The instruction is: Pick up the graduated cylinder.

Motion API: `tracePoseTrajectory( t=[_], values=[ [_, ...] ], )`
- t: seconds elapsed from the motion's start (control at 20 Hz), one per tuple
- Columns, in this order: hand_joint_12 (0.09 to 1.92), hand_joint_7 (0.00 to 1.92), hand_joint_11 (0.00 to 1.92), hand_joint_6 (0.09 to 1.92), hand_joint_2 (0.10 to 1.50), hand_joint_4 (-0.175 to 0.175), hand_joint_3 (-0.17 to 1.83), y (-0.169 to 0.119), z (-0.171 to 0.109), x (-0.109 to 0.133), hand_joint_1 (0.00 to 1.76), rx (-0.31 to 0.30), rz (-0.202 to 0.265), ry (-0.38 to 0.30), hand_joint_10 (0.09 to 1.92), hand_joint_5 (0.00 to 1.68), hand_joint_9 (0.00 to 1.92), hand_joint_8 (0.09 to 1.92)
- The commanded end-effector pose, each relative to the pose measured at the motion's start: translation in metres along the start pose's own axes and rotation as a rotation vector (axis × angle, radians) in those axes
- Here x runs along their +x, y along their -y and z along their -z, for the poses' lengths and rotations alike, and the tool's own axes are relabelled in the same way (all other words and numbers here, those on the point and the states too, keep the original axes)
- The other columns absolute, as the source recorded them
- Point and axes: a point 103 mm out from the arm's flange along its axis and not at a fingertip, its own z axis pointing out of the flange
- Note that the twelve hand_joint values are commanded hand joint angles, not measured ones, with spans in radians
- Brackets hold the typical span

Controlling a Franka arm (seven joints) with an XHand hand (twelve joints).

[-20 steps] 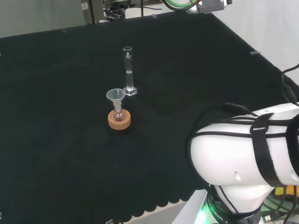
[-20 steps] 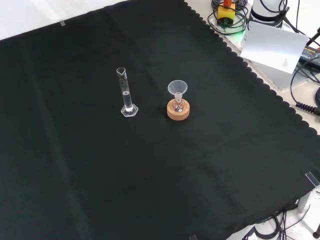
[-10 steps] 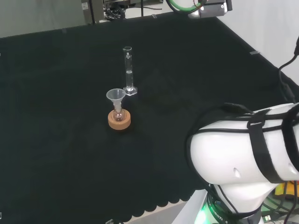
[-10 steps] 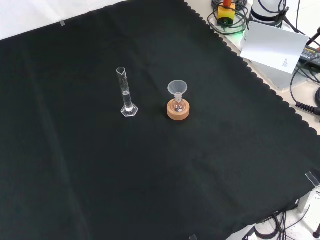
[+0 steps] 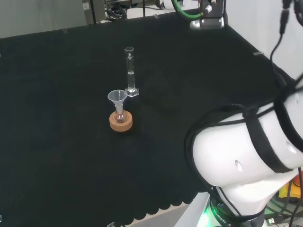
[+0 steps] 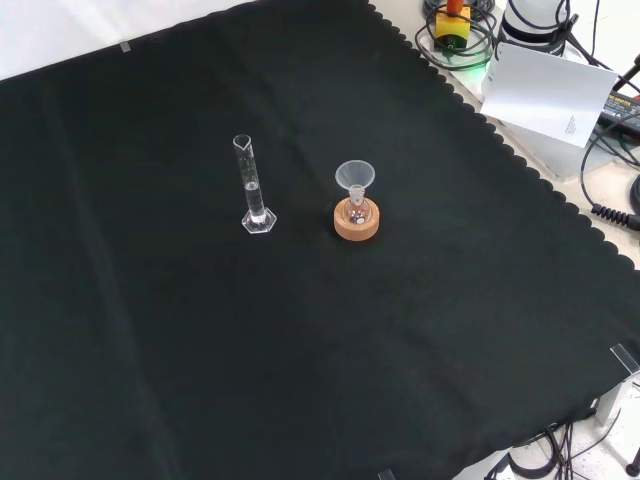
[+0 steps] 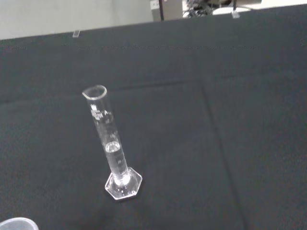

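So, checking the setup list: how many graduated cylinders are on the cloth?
1. The graduated cylinder stands upright mid-cloth, left of the funnel on its cork ring in the front view.

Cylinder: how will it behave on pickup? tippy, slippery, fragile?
Probably tippy: the cylinder is tall and thin on a small hexagonal foot, so a sideways nudge could topple it. Likely slippery and breakable, since it looks like smooth clear glass or plastic. Probably light; there seems to be little liquid in it.
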Motion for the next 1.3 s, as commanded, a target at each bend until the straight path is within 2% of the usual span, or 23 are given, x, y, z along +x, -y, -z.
tracePoseTrajectory(
  t=[0.05,0.2,0.5,0.75,0.9,1.3],
  values=[
    [1.37,0.09,0.0,0.09,1.15,-0.04,0.25,-0.074,-0.069,-0.028,0.2,0.018,0.033,-0.095,0.65,0.36,0.22,0.54],
    [1.36,0.09,0.0,0.09,1.13,-0.04,0.24,-0.085,-0.089,-0.025,0.23,0.026,0.052,-0.109,0.66,0.35,0.22,0.55],
    [1.37,0.1,0.0,0.09,1.06,-0.038,0.22,-0.097,-0.125,-0.022,0.34,0.053,0.062,-0.137,0.67,0.34,0.23,0.58],
    [1.38,0.09,0.0,0.09,1.02,-0.033,0.2,-0.1,-0.146,-0.02,0.4,0.023,0.076,-0.206,0.68,0.28,0.25,0.59],
    [1.39,0.1,0.0,0.09,1.0,-0.031,0.2,-0.099,-0.161,-0.017,0.45,0.016,0.102,-0.214,0.69,0.26,0.27,0.6],
    [1.4,0.12,0.04,0.09,0.9,-0.035,0.17,-0.1,-0.197,-0.006,0.65,0.067,0.121,-0.257,0.69,0.27,0.32,0.63]
  ],
)
